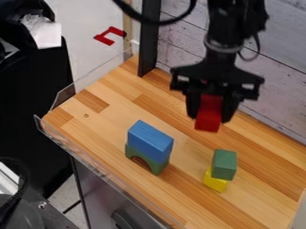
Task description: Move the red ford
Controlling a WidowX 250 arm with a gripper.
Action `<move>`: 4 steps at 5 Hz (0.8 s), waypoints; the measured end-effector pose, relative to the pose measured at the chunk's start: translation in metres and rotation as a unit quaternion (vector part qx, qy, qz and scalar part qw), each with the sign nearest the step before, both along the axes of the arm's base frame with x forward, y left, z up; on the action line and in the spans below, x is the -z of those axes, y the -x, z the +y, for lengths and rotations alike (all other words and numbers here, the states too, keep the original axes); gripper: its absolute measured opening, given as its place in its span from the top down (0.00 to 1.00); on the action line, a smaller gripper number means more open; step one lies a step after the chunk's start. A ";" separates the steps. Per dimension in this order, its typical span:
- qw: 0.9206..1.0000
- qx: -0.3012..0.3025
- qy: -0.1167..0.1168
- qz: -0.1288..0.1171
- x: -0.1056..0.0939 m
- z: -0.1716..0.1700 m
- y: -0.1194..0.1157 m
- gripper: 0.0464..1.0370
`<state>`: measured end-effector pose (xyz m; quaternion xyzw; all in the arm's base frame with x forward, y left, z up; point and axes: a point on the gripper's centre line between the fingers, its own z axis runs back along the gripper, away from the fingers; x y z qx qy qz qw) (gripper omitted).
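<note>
1. Red block [208, 115]: one, clasped between my fingers [229, 109], near the plank wall [278, 105].
2. Worktop [99, 129]: wooden; clear guard [62, 144] along its outer edge, plank wall opposite.
3. Room: a strip of boards between the two stacks, another between them and the wall.
4. Blue block [150, 138] on green arch [158, 167], nearer the guard.
5. Green block [224, 164] on yellow block [214, 182].
6. Arm [221, 42]: black, entering at the top, hanging downward.
</note>
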<state>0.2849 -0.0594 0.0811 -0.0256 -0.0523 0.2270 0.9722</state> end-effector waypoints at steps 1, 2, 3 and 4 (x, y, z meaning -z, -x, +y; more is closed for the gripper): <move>0.999 0.053 -0.011 -0.007 -0.002 0.021 -0.007 0.47; 0.996 0.089 -0.010 -0.008 -0.002 0.032 -0.009 0.47; 0.993 0.116 0.000 -0.015 0.003 0.038 -0.012 0.47; 0.991 0.130 -0.001 -0.016 0.008 0.039 -0.010 0.47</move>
